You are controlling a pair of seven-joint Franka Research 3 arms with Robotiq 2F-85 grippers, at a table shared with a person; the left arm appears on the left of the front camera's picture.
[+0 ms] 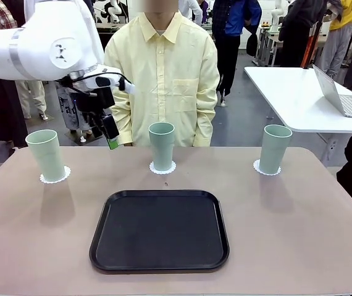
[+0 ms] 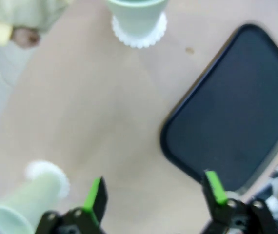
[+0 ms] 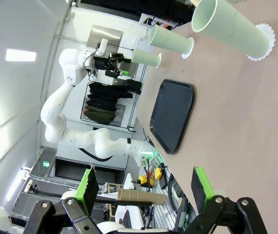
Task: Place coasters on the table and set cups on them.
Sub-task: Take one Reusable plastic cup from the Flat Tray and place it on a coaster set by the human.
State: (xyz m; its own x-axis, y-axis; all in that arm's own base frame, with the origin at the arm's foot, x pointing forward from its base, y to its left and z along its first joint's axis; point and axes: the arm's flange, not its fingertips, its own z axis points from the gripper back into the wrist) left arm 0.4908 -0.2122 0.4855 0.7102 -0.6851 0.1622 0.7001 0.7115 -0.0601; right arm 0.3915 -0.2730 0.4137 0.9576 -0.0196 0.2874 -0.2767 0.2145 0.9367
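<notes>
- Table [image 1: 324,234]: beige-pink top; carries three coasters, three cups and one tray.
- Left cup [image 1: 46,155]: pale mint-green tumbler, upright, on the left coaster [image 1: 55,176] near the table's left edge.
- Middle cup [image 1: 162,145]: upright on the middle coaster [image 1: 162,168], at the far side of the table in front of the person [image 1: 163,74].
- Right cup [image 1: 275,148]: upright on the right coaster [image 1: 266,168], toward the far right.
- All three coasters are white with scalloped edges; each rim shows around its cup's base.
- Black tray [image 1: 160,230]: rounded-square, bare, on the near side of the cups and apart from them.
- Left gripper [image 1: 111,139]: raised above the table between the left and middle cups, touching neither. Left wrist view: gripper [image 2: 156,192], jaws spread wide, nothing between the green pads [image 2: 95,192].
- Right gripper [image 3: 146,187]: right wrist view, jaws spread apart, nothing held; the cups and tray lie well beyond it.
- Person: stands at the far side, in a pale yellow shirt.
- White table [image 1: 293,92] with a laptop [image 1: 343,95]: far right, behind the main table.
</notes>
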